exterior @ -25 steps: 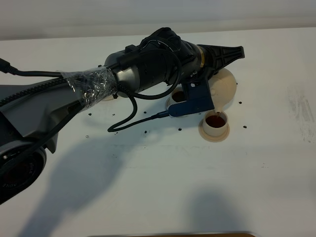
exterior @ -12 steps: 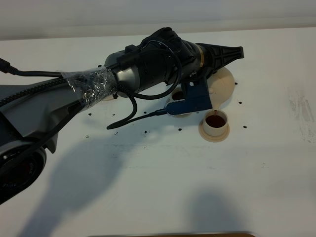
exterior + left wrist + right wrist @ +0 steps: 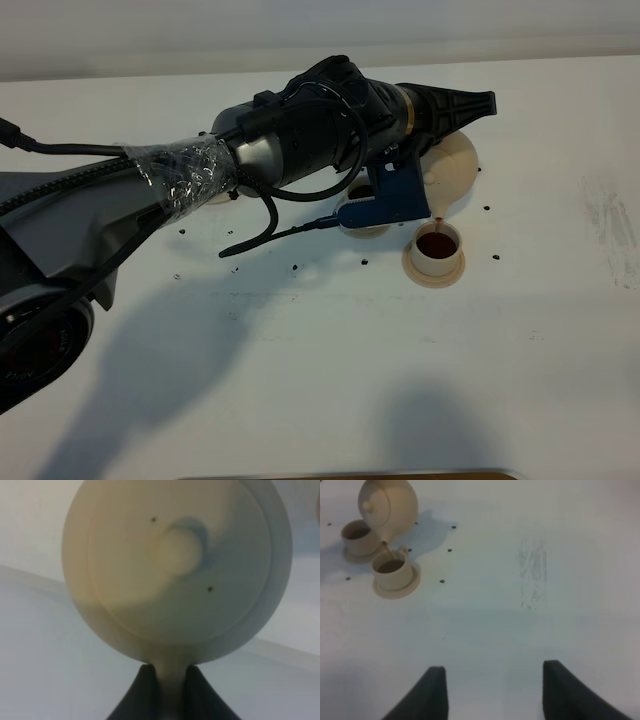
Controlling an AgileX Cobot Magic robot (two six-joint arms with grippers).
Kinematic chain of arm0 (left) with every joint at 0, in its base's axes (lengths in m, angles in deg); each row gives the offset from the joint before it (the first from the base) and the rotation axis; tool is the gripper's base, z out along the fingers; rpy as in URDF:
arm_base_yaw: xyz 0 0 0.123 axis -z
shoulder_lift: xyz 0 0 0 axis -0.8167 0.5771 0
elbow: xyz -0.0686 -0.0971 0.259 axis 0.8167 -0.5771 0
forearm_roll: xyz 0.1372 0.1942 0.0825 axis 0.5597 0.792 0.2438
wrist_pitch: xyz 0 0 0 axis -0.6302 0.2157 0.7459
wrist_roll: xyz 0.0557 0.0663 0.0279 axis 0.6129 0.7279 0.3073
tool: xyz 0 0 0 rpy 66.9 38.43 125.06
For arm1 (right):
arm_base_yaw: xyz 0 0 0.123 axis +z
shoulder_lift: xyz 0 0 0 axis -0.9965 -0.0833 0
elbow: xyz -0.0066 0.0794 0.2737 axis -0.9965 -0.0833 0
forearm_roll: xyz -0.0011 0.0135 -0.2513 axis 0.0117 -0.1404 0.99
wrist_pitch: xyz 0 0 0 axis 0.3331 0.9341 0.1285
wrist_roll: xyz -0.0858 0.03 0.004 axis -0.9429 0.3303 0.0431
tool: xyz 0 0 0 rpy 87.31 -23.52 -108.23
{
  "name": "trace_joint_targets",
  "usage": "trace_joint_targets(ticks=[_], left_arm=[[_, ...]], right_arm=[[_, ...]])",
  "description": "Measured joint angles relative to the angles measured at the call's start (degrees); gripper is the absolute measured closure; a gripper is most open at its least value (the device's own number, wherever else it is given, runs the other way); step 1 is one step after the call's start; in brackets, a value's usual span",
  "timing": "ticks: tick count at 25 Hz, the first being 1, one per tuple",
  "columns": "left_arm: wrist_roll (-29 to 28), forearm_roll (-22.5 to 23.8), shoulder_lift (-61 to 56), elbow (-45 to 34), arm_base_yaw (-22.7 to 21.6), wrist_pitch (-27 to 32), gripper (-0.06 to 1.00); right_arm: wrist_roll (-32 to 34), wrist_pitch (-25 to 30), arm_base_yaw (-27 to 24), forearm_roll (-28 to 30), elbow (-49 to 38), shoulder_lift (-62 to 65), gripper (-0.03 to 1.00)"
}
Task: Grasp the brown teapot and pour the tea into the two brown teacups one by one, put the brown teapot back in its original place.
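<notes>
My left gripper (image 3: pixel 478 106) is shut on the loop handle of the brown teapot (image 3: pixel 455 172), which is tilted spout-down over the front teacup (image 3: pixel 436 248). A thin stream of tea falls into that cup, which holds dark tea and stands on its saucer. The second teacup (image 3: pixel 358 192) is mostly hidden behind the blue camera mount. In the left wrist view the teapot lid (image 3: pixel 177 552) fills the frame above the fingers (image 3: pixel 145 697). The right wrist view shows the teapot (image 3: pixel 387 502) and both cups (image 3: pixel 392 570) (image 3: pixel 359 534). My right gripper (image 3: pixel 492 690) is open and empty.
Small dark specks (image 3: pixel 495 259) lie scattered on the white table (image 3: pixel 330 360) around the cups. A sliver of a beige saucer (image 3: pixel 220 197) shows under my left arm. A faint grey scuff (image 3: pixel 532 572) marks the table to the right of the cups.
My left wrist has shifted slightly with the teapot still tilted over the front cup. The thin stream of tea shows again at the spout. The right gripper's view gives no earlier frame.
</notes>
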Motion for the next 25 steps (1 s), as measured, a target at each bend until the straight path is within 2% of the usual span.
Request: trace_joint_targets(ticks=[25], left_arm=[[0.0, 0.21, -0.53, -2.23, 0.02, -1.47, 0.86]], right_arm=[[0.0, 0.0, 0.0, 0.0, 0.0, 0.0, 0.53]])
